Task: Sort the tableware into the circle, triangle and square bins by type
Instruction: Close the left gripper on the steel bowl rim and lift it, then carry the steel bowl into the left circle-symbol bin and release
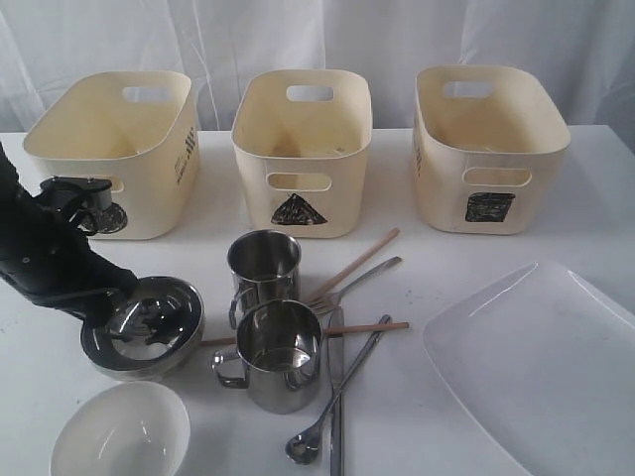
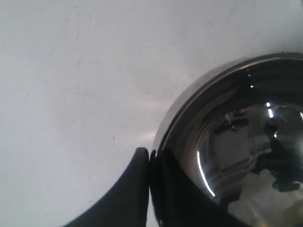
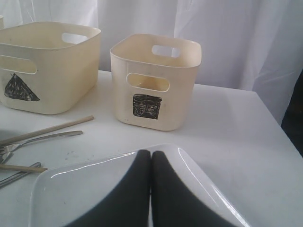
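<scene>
Left claw [image 2: 150,161]: closed on the rim of the steel bowl [image 1: 179,342], one finger [image 2: 135,194] outside the wall and the other inside. The bowl sits on the counter [image 1: 446,260] at front left, just behind the white bowl [image 1: 121,431].

Right claw [image 3: 151,189]: closed, fingers pressed together with nothing between them, above the near corner of the large white plate [image 3: 66,189]. The plate lies flat at front right.

Bins: three cream tubs in a row at the back.
- circle bin [image 1: 149,178] on the left, its mark partly hidden by the left arm
- triangle bin [image 1: 253,198] in the middle
- square bin [image 1: 446,198] on the right

No tableware is seen inside any of them from these angles.

Centre of counter:
- Two steel mugs stand upright, the rear mug [image 1: 264,270] just behind the front mug [image 1: 278,357].
- To their right lies the cutlery, loosely crossed: two wooden chopsticks [image 1: 362,260], a fork [image 1: 362,281], a knife [image 1: 335,451] and a long spoon [image 1: 303,448].
- One chopstick passes behind the front mug, and the spoon crosses the knife.
</scene>
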